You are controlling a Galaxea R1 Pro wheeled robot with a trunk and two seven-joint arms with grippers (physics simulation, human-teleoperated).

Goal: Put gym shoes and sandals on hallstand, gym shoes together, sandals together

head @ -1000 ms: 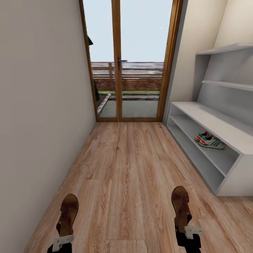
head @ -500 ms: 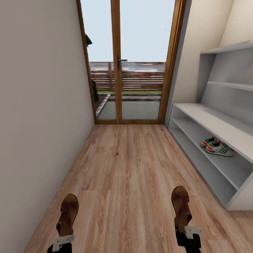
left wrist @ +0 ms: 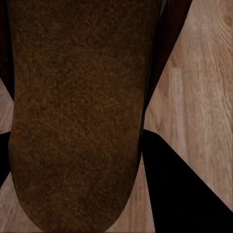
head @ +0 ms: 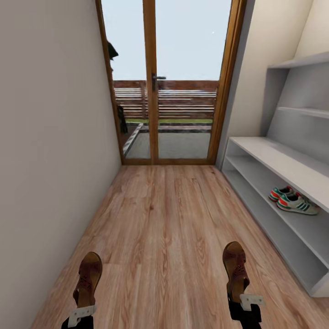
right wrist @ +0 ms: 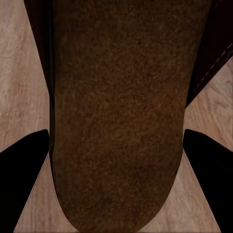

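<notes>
Holding one sandal each, our two claws sit low at the near edge of the head view. Our left claw (head: 81, 315) is closed on the heel end of the left sandal (head: 87, 279), whose toe points forward down the corridor; our right claw (head: 247, 304) is closed the same way on the right sandal (head: 236, 270). In the left wrist view the brown sole of the sandal (left wrist: 77, 116) covers most of what we see, with a dark finger (left wrist: 187, 191) pressed along its edge. In the right wrist view the other sole (right wrist: 119, 116) lies between two dark fingers (right wrist: 22, 160), so both claws are narrowed onto the shoes rather than spread wide.

Both sandals hang above the wood floor (head: 164, 219), well apart from each other, one near each side of the corridor. The shoe rack (head: 283, 164) stands along the wall to our right, and the two sneakers (head: 294, 201) sit side by side, touching or nearly so, on its lower shelf. A plain wall (head: 50, 137) runs close on our left, and a glass door (head: 167, 77) with a wooden frame closes the far end. The floor between us and the rack is open.

We see little of either arm beyond the wrists, both pointing forward and slightly down.
</notes>
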